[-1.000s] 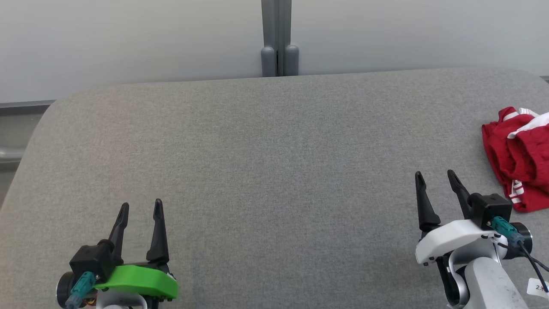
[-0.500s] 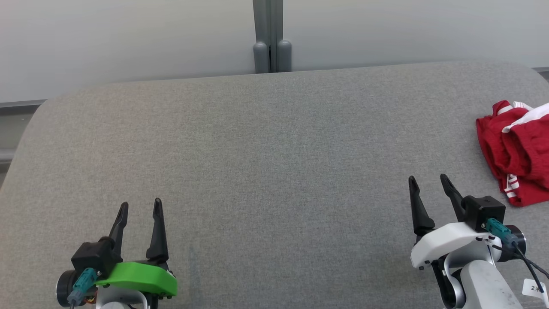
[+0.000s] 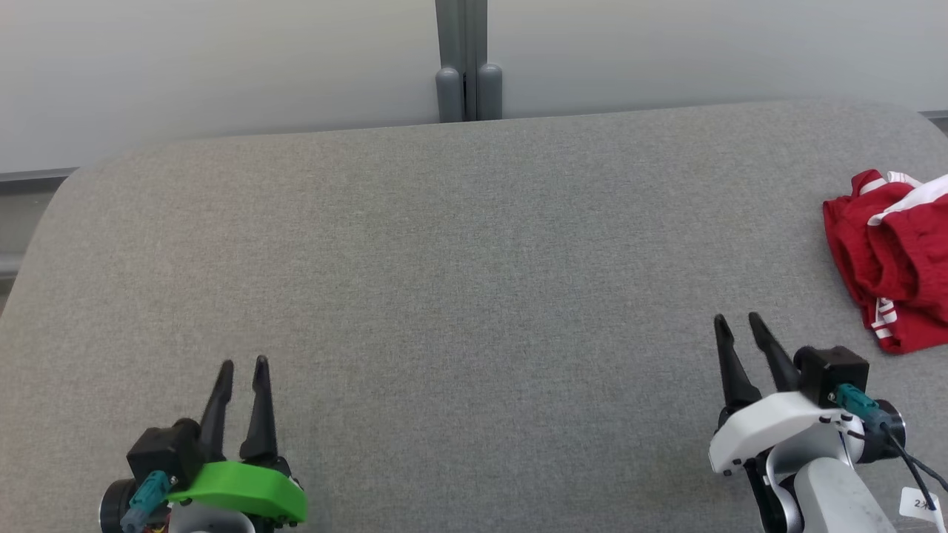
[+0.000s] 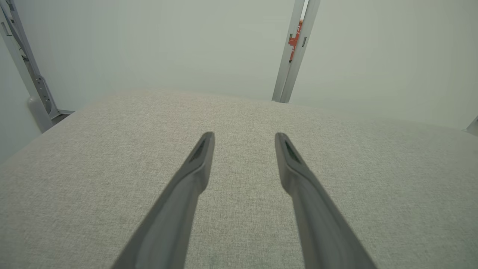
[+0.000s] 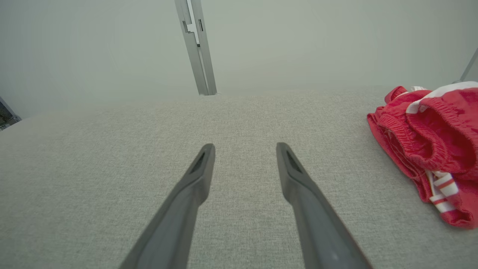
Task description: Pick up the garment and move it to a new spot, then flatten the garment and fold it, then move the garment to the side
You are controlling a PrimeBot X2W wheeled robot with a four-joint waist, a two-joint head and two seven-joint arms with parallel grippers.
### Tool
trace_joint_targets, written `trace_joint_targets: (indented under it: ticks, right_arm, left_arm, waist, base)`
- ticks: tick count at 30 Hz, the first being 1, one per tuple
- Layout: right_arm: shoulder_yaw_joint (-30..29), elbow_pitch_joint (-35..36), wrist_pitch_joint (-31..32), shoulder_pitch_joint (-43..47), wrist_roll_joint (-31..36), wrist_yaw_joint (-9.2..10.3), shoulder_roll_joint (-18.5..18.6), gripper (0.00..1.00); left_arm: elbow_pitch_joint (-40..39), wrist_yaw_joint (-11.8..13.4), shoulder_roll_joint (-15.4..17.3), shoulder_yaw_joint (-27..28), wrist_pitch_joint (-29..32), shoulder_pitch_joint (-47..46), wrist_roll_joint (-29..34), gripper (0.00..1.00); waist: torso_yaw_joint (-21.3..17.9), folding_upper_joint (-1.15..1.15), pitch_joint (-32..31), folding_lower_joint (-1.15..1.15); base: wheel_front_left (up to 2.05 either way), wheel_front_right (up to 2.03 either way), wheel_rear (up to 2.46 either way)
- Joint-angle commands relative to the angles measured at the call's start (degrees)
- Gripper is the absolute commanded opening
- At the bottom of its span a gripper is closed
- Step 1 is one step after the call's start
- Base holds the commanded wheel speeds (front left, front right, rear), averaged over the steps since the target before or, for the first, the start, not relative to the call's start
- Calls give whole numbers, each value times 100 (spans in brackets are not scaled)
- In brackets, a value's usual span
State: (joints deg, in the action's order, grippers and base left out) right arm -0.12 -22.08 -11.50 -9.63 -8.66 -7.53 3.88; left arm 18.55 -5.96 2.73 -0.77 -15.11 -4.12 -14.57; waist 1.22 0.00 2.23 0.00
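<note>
Grey woven fabric covers the worktop (image 3: 474, 244) that I look down on from the head camera, with a pale wall behind it and a grey post (image 3: 464, 66) standing at the middle of its far edge. At the lower left sits my left tool (image 3: 244, 361), carried on a green housing (image 3: 244, 488), its dark fingers pointing away from me over bare fabric. They stand parted by a narrow gap with nothing between them, so it is released. At the lower right is my right tool (image 3: 736, 317), on a white housing (image 3: 770, 426), likewise released: its two fingers are apart and grip nothing. The garment (image 3: 889, 266), red with white stripes, lies folded in a compact stack at the right edge of the worktop, partly cut off by the picture's border. It is beyond the right tool, to its right and clear of it. Through the right wrist camera I see that stack to the right of the fingers, with a gathered elastic band turned up and a white-and-red striped strip on its near side; neither fingertip touches it. Through the left wrist camera the left tool's fingers reach out over plain fabric, and they hang above it, though I cannot tell how far.
</note>
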Motion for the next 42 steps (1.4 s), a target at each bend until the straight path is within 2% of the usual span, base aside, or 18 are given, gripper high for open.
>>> trace_joint_targets:
  ticks: [1,4,21,42]
  right_arm:
    - [-3,-35,6,26,-5,0,-6,0]
    - [-16,-176,27,142,-54,0,-29,0]
    - [-160,53,423,183,-1890,1,-43,0]
    - [-291,277,806,233,-3700,2,-56,0]
  left_arm:
    - [40,0,-5,0,3,21,-5,0]
    - [177,-1,-22,6,21,108,-53,0]
    - [31,-37,-12,169,495,26,-1762,0]
    - [-115,-73,0,328,957,-59,-3444,0]
  waist:
    - [0,0,0,0]
    - [-1,0,-1,0]
    - [-17,0,-29,0]
    - [-37,0,-62,0]
  base:
    - [0,0,0]
    - [0,0,0]
    - [0,0,0]
    - [0,0,0]
